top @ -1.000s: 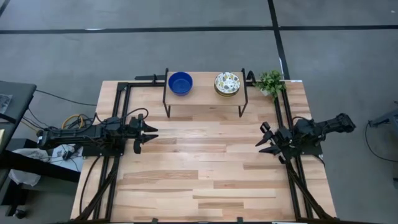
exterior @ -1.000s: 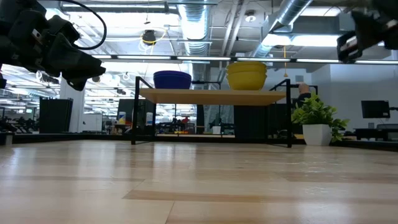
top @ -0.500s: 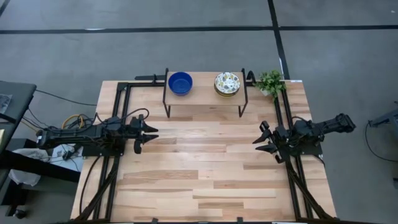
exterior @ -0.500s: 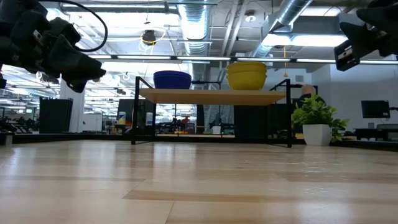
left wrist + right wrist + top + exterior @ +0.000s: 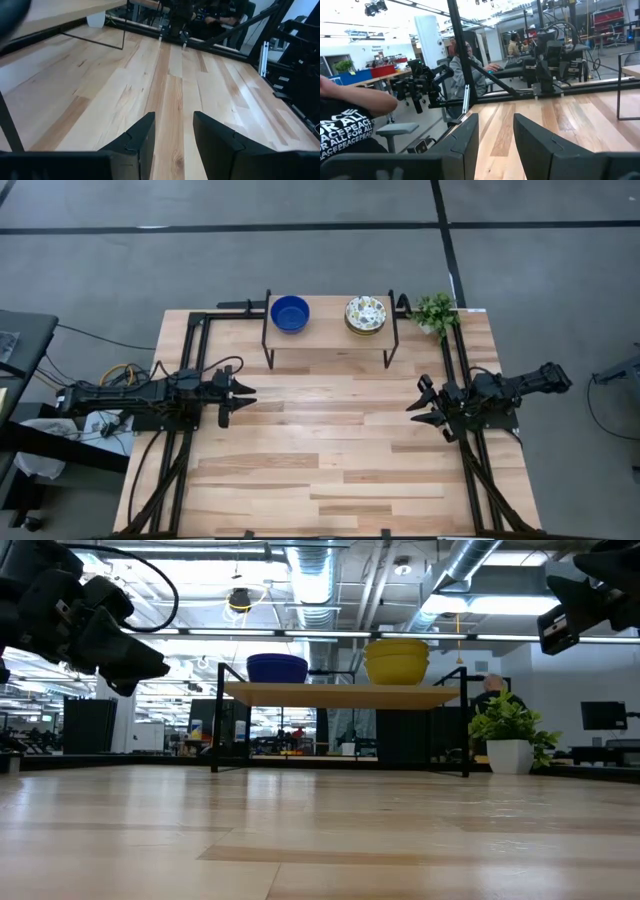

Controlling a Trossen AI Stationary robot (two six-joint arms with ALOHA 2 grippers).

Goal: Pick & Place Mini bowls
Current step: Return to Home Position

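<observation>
The mini bowls stand on a small raised wooden shelf (image 5: 328,330) at the table's far edge. The cobalt blue one (image 5: 290,313) (image 5: 277,668) is on its left part. The floral one (image 5: 366,313) is on its right part and looks yellow from the side (image 5: 397,660). How many are stacked in each I cannot tell. My left gripper (image 5: 243,393) (image 5: 173,131) hovers open above the table's left part. My right gripper (image 5: 414,402) (image 5: 495,132) hovers open above the right part. Both stand nearer than the shelf, facing each other.
A small green plant in a white pot (image 5: 435,311) (image 5: 510,735) stands right of the shelf at the far right corner. Black frame rails (image 5: 196,350) run along the table's left, right and far edges. Bare wood (image 5: 330,430) lies between the grippers. People sit beyond the table (image 5: 465,65).
My right gripper has moved a little toward the table's left and slightly down. My left gripper has crept slightly down. The bowls have stayed where they were.
</observation>
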